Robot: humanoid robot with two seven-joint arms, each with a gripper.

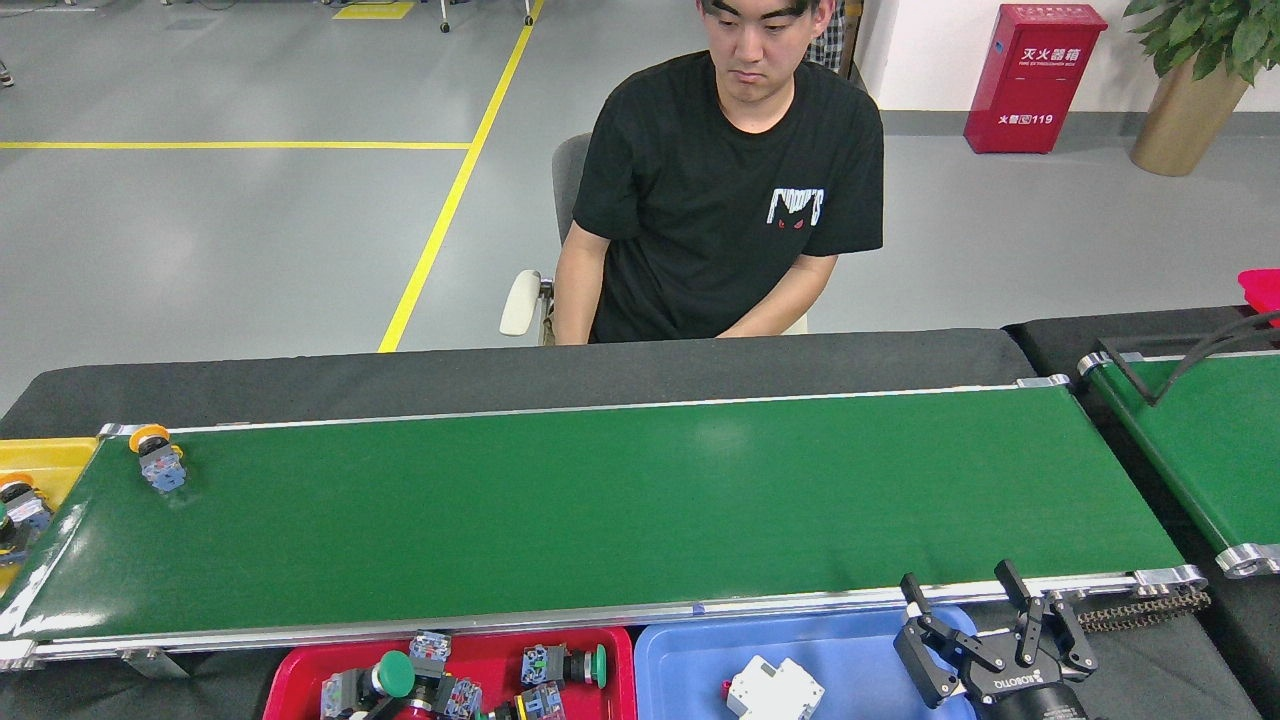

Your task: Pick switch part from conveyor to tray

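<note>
A: One switch part (157, 461) left on the conveyor (600, 500), orange-capped, far-left end near the back rail, right beside the yellow bin (40, 462).

B: Risk there?

A: If the belt runs left it could tip off the roller end into that bin before a pick. It also lies tilted, so a grab on the round cap could slip.

B: Tools?

A: Right tool (985, 625) released, fingers spread, hovering by the blue tray (690, 660) at the near rail, well apart from the part. Left tool: not in view.

B: Trays?

A: Red tray (300, 685) holds several switches, including a green-capped switch (385, 678) at its left, crowded. Another drop could land on top and bounce out. White block (775, 688) sits in the blue tray.

B: Anything else?

A: Person (725, 190) seated behind the table (300, 380), hands hidden; a long reach goes that way.
</note>
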